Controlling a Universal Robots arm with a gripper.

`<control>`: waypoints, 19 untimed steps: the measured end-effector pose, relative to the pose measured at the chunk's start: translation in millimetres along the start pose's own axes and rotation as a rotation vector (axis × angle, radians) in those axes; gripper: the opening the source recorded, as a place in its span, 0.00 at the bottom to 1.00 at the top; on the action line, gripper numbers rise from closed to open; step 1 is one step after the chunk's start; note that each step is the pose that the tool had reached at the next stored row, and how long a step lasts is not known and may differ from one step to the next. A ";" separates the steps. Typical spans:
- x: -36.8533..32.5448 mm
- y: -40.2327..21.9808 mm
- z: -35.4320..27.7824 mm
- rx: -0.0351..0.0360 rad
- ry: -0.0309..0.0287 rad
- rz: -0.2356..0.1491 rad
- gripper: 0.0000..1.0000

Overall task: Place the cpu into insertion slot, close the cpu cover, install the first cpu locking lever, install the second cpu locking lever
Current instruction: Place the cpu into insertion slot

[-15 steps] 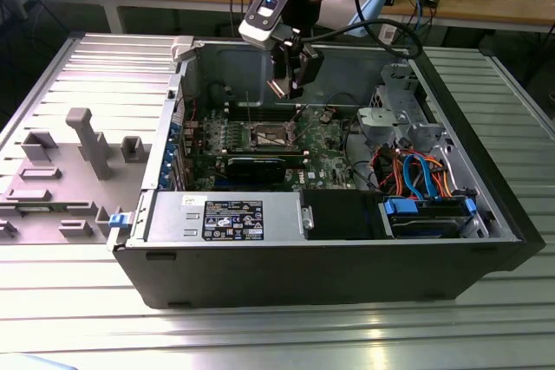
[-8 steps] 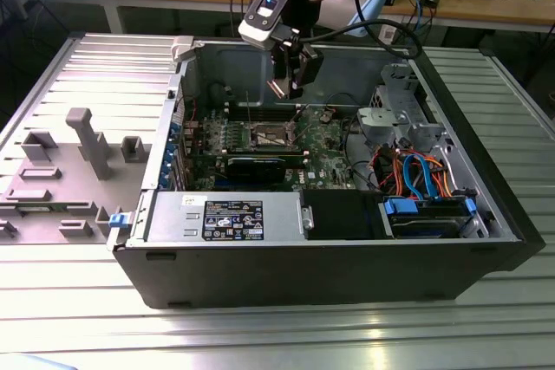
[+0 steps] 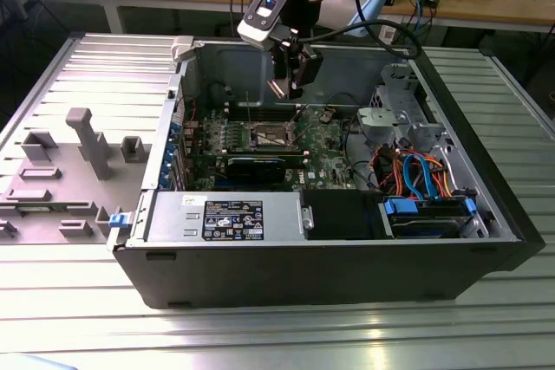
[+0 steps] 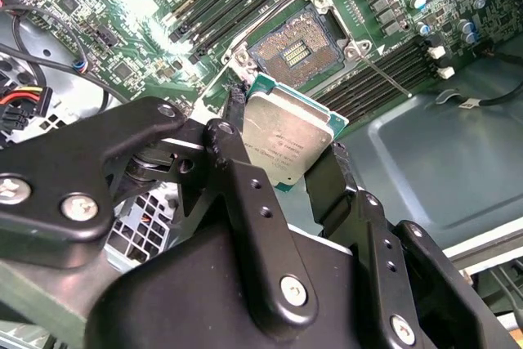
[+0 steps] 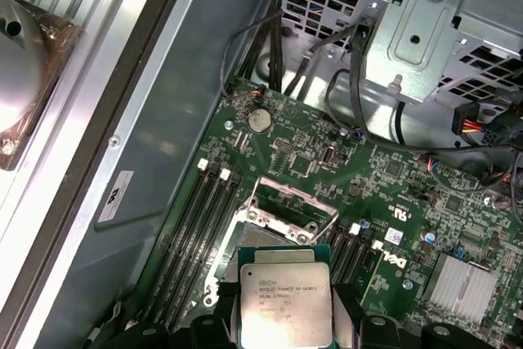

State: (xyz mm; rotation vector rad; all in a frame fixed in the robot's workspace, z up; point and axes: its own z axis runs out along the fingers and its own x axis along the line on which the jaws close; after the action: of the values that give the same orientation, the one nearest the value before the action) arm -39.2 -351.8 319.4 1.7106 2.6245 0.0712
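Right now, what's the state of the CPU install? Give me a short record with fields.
claw: shut on the chip, gripping it by two opposite edges
chip: held in the air above the motherboard, metal top towards the wrist cameras, not seated
socket: empty, contact field exposed
cover: looks raised off the socket, open
computer case: lying on its side with the side panel off, claw inside it
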 end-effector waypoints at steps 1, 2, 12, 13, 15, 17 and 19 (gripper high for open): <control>0.0 0.0 0.0 0.0000 0.0000 0.001 0.55; 0.0 0.0 0.0 0.0000 -0.0001 0.002 0.55; 0.0 0.0 0.2 -0.0002 -0.0006 0.014 0.55; 0.0 0.0 0.2 -0.0002 -0.0006 0.015 0.55; 0.0 0.0 0.2 -0.0002 -0.0007 0.017 0.55; 0.0 0.0 0.3 -0.0003 -0.0008 0.019 0.55; 0.0 0.0 0.3 -0.0004 -0.0010 0.022 0.55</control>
State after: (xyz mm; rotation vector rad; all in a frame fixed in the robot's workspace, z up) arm -39.2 -351.8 319.0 1.7398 2.6047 0.0710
